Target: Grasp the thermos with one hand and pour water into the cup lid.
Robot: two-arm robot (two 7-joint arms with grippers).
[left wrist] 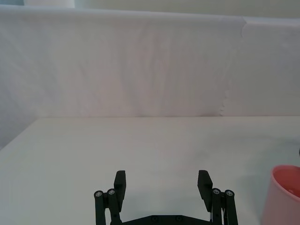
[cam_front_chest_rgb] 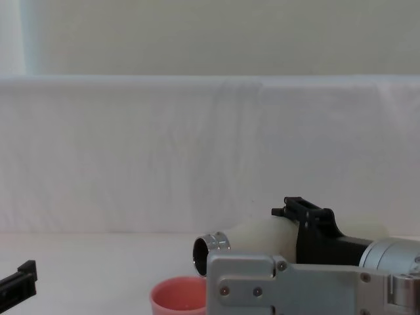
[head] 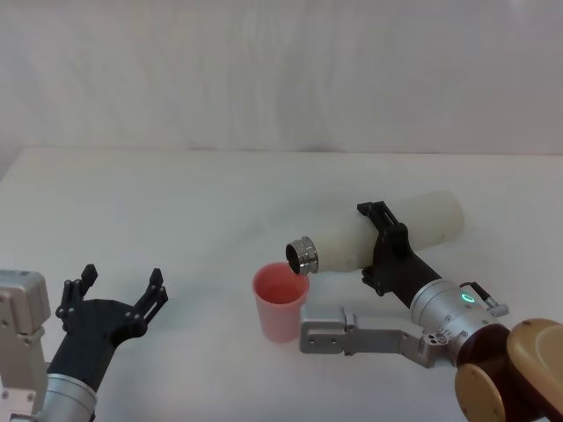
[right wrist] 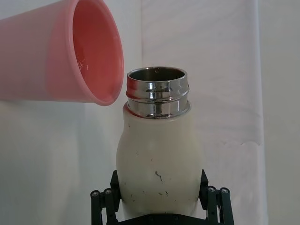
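White desk stretches under both my arms. At my left, my black two-jaw left gripper hangs idle low over the desk near its front edge, jaws spread wide with nothing between them. Toward the middle stands the small round pink plastic cup lid, upright on the desk; a wet sheen on its inner wall suggests some water inside, though I can't judge how much. Just above its rim sits the shiny steel threaded neck of the tall cream-white cylindrical thermos, which lies tipped nearly level, mouth pointing left and slightly down over the cup lid. At the right, my black right gripper is clenched around the thermos's body, holding it off the desk.
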